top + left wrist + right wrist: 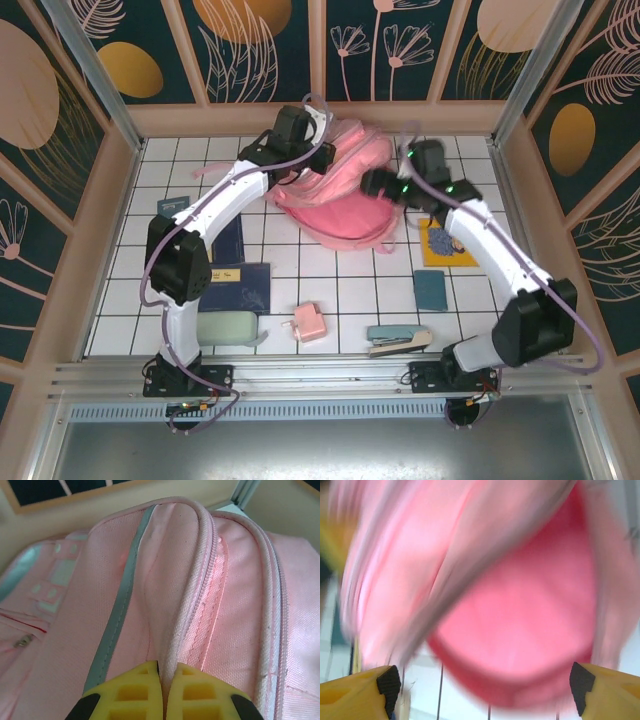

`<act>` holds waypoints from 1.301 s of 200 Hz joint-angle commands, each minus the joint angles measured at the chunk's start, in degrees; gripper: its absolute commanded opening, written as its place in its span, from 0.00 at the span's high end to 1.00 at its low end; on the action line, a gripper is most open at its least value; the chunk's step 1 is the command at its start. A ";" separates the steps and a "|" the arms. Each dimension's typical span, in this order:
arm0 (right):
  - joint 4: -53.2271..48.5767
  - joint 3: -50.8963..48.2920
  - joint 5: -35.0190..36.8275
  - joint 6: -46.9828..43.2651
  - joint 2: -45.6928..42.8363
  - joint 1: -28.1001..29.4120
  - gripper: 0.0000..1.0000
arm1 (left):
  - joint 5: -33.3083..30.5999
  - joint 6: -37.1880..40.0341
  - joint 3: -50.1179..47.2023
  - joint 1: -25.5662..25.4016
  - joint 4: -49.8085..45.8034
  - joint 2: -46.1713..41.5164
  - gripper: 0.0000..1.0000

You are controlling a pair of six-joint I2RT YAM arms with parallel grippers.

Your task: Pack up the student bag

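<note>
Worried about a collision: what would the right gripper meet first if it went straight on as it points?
Most likely the student bag, pink fabric straight ahead of the open right gripper; blur leaves depth unclear.

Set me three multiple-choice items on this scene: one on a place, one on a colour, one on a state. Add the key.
1. Where on the table does the student bag lie?
A. far middle
B. near left corner
C. near right corner

2. What colour is the small box by the near edge?
A. blue
B. pink
C. green

3. How is the left claw?
A. wide open
B. shut on a book
C. shut on the bag's zip seam

Key: 1 A, the top view shows it at the far middle. 2 B, it is pink like the bag. 3 C, its yellow fingers pinch the seam.
</note>
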 commanded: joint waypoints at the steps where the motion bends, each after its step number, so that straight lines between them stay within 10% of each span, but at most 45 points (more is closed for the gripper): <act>1: -15.30 -4.43 0.50 -1.29 -5.58 10.94 0.13 | -3.48 -5.49 -3.25 1.30 2.40 -3.61 1.00; 50: -27.17 -13.11 2.54 10.79 -6.34 35.88 0.17 | 0.05 -9.29 -5.18 2.81 3.03 -3.12 1.00; 109: -33.14 -19.13 -6.32 20.12 -11.63 50.78 0.20 | -0.13 -8.94 -5.26 2.81 2.69 -3.69 0.99; 165: -27.65 -26.92 -2.78 20.89 -6.41 49.46 0.22 | 0.00 -8.75 -5.16 2.82 2.50 -3.52 0.99; 260: -14.50 -22.78 17.54 17.54 -1.38 29.14 0.18 | -0.41 -7.85 -5.22 2.86 2.50 -3.63 0.99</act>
